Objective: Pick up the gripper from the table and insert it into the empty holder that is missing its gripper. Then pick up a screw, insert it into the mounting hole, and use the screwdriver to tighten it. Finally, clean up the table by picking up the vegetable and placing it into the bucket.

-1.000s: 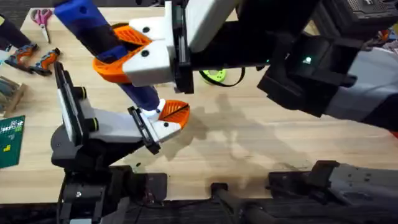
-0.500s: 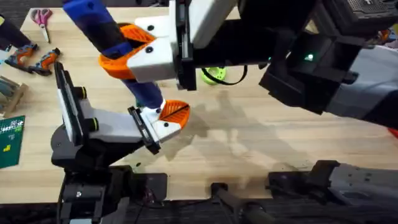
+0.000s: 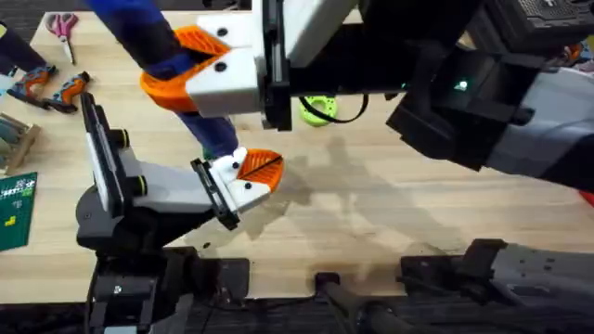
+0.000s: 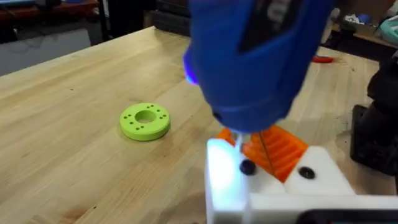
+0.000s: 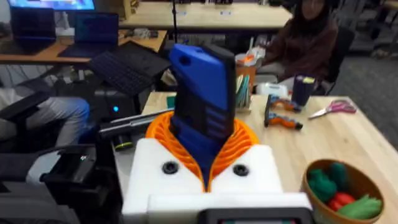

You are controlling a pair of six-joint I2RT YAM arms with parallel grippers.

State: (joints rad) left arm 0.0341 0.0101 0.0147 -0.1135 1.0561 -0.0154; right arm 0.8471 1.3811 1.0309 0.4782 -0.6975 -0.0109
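Over wood table [image 3: 390,213] — right gripper [image 3: 186,70] clamps screwdriver [image 3: 153,37] tip-down.

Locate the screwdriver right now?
The screwdriver is clamped in the right gripper, slanting across the overhead view's upper left. Its tip points down onto the left gripper, beside the orange pad; the green ring lies nearby.

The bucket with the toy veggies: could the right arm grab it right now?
Probably not. The right gripper is shut on the blue screwdriver, so its fingers are full. The bucket sits nearby, but the screwdriver would have to be put down first.
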